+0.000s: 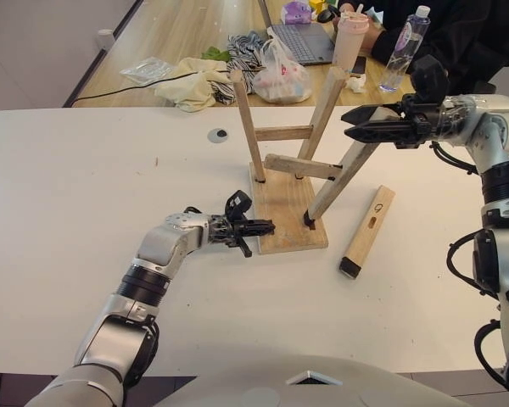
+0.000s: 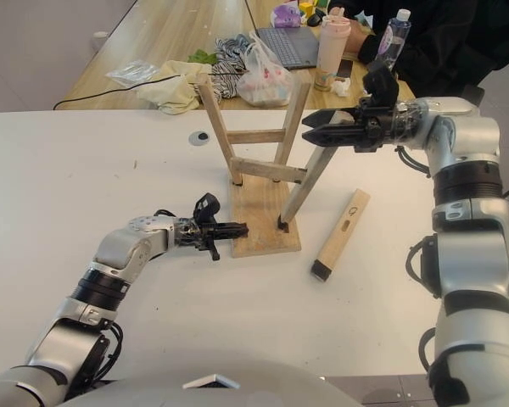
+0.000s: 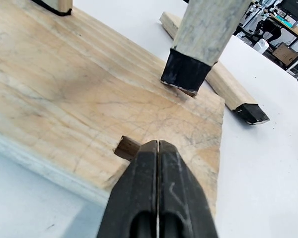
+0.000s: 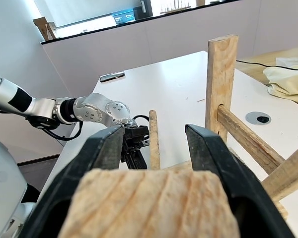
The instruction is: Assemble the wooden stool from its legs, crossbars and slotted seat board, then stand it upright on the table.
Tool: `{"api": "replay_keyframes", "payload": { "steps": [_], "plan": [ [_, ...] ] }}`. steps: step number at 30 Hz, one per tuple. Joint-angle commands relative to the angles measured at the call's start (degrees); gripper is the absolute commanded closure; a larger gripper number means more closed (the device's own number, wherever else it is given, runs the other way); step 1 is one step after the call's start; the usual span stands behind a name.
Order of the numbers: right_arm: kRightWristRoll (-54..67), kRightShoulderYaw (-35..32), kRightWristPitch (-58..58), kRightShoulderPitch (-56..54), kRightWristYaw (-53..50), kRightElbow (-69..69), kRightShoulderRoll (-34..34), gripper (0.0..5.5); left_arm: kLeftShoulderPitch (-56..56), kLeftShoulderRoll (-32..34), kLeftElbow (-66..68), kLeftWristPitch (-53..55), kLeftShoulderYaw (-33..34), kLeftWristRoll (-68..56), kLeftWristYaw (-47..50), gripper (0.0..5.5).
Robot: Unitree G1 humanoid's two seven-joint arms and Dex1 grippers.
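Left eye view, left gripper (image 1: 259,227): jaws together, low at seat board (image 1: 284,222) edge.
Right gripper (image 1: 347,125): raised, clamping leaning leg (image 1: 331,193).

The seat board (image 3: 79,84) is seen lying flat on the white table (image 3: 268,173). The left gripper (image 3: 158,148) is held at the board's edge, fingers pressed together, just beside an open slot (image 3: 126,147). A black-tipped leg (image 3: 198,44) is planted near the board's corner. A loose leg (image 3: 233,91) is laid on the table just past the board.

White table (image 1: 68,195), cluttered wooden desk (image 1: 182,25) behind
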Motion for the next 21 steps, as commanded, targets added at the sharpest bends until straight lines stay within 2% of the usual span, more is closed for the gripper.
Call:
{"api": "replay_keyframes", "payload": {
  "steps": [1,10,14,21],
  "plan": [
    [0.54,1.63,0.58,-1.81,0.12,0.12,-2.53,3.45,2.36,-0.39,2.64,0.73,-1.40,2.83,1.04,5.50],
    [1.20,4.30,-0.43,-1.24,0.12,-0.96,-3.36,3.45,2.79,-0.75,3.16,-0.01,-1.35,3.30,1.17,5.50],
    [0.37,8.16,-4.19,2.95,0.12,-6.22,-4.28,3.45,3.22,-0.72,2.71,0.22,-1.34,3.12,1.18,5.50],
    [1.62,13.57,-7.85,8.59,0.12,-16.81,-9.85,3.45,4.43,-1.10,2.28,0.28,-0.98,2.87,1.82,5.50]
  ]
}}
